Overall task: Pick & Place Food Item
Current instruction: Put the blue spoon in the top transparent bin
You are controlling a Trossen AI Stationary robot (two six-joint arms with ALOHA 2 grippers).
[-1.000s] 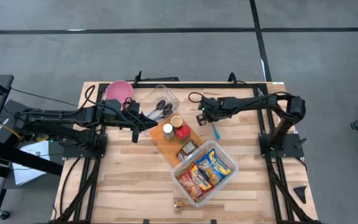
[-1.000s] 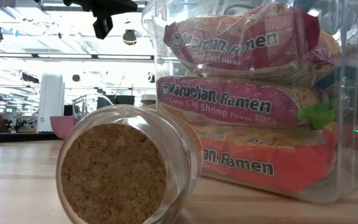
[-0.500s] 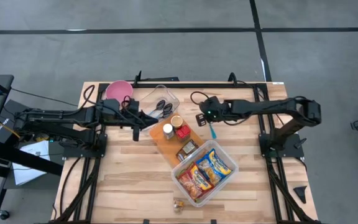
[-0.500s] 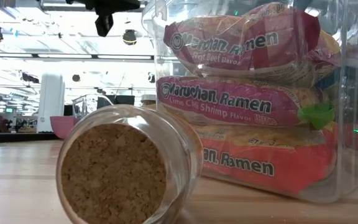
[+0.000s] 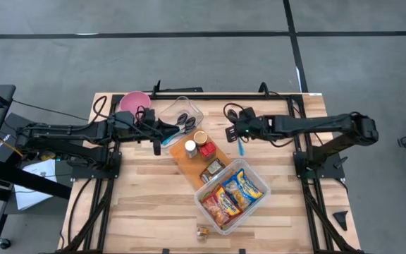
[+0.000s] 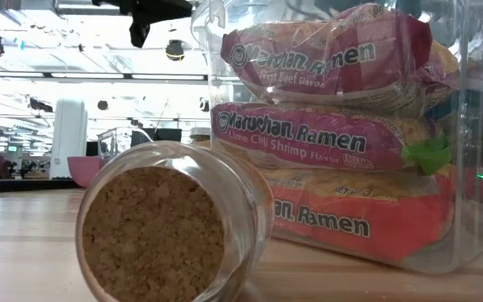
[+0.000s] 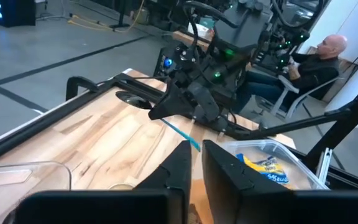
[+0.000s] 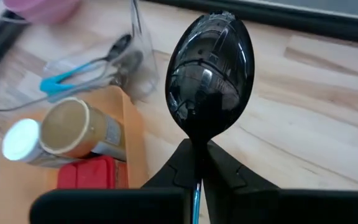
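Note:
My right gripper is shut on a spoon with a black bowl and a blue handle, above the table right of the cutting board. It also shows in the left wrist view. On the board stand a white-lidded jar, a brown-lidded jar and a red box. My left gripper is shut and empty, in the air at the board's left end. A clear bin near the front holds ramen packs. My right gripper pinches the spoon's neck just behind the bowl between its two fingers. The fingers slant down from the table's right side. The bowl stands out beyond the fingertips. The blue handle slants down toward the near edge, clear of the table.
A pink bowl and a clear tub with spoons stand at the far side. A small cork-stoppered jar lies on its side at the near edge. A person sits beyond the table.
My right arm has stretched out, its elbow swinging toward the table's right edge, while its gripper has shifted a little rightward with the spoon still held. My left gripper has moved slightly toward the far side, by the clear tub.

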